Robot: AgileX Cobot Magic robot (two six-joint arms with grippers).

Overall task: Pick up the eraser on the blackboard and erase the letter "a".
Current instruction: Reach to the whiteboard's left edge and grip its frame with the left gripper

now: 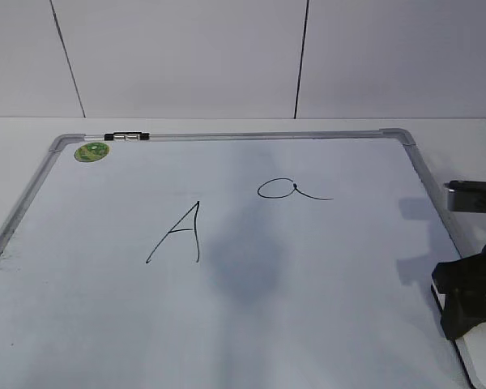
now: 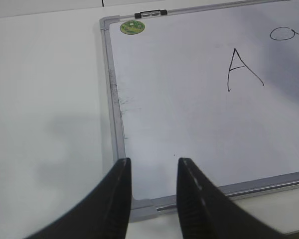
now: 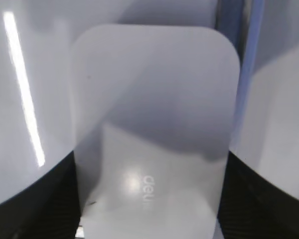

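The white eraser (image 3: 154, 99) with small grey lettering fills the right wrist view and lies by the right frame of the blackboard (image 1: 105, 308). My right gripper (image 3: 150, 157) has its fingers pressed against both long sides of the eraser; in the exterior view it (image 1: 466, 300) sits low at the board's right edge. The letter "a" (image 1: 279, 190) is written on the upper middle of the board, far from the gripper, and shows partly in the left wrist view (image 2: 284, 34). My left gripper (image 2: 153, 162) is open and empty above the board's near left corner.
A capital "A" (image 1: 178, 235) is drawn left of the "a". A green round magnet (image 1: 91, 151) sits in the far left corner, with a black-and-silver marker (image 1: 126, 136) on the top frame. White table surrounds the board.
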